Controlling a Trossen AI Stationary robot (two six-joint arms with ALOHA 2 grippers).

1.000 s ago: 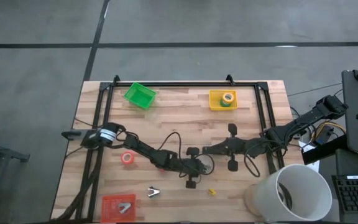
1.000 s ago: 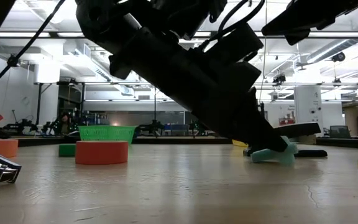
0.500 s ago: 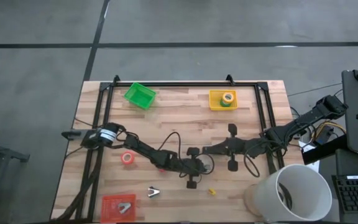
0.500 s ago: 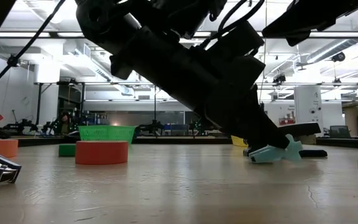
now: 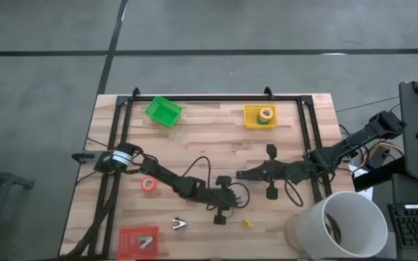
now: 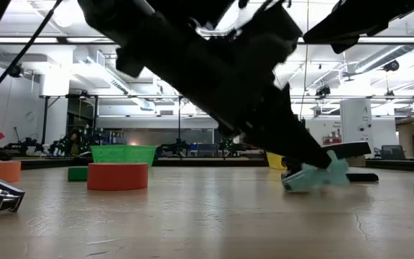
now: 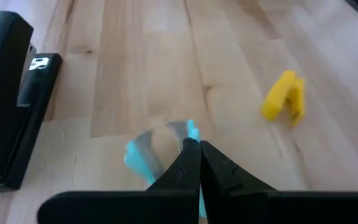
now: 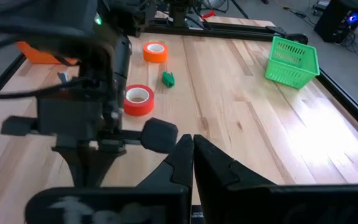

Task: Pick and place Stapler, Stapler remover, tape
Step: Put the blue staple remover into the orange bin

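Our left gripper (image 7: 194, 144) is low over the front middle of the table (image 5: 194, 138), its two dark fingers pressed together at the tips. A small light-blue thing (image 7: 140, 155) sits right at those tips, blurred; we cannot tell whether any part of it is pinched. Just beside the gripper on one side lies the stapler (image 7: 5, 106), a black bar flat on the wood with a white label near its end. On the other side, a little apart, is a small yellow piece (image 7: 283, 96).

Our right gripper (image 8: 191, 142) waits near the table's middle, fingers pressed together and holding nothing, pointing toward the left arm.

Farther out, a red tape roll (image 5: 149, 184) lies beside the left arm, and the staple remover (image 5: 179, 225) rests near the front edge next to a red tray (image 5: 128, 239). At the back we see a green basket (image 5: 163, 111) and a yellow tray (image 5: 251, 116) holding a green tape roll (image 5: 265, 114).
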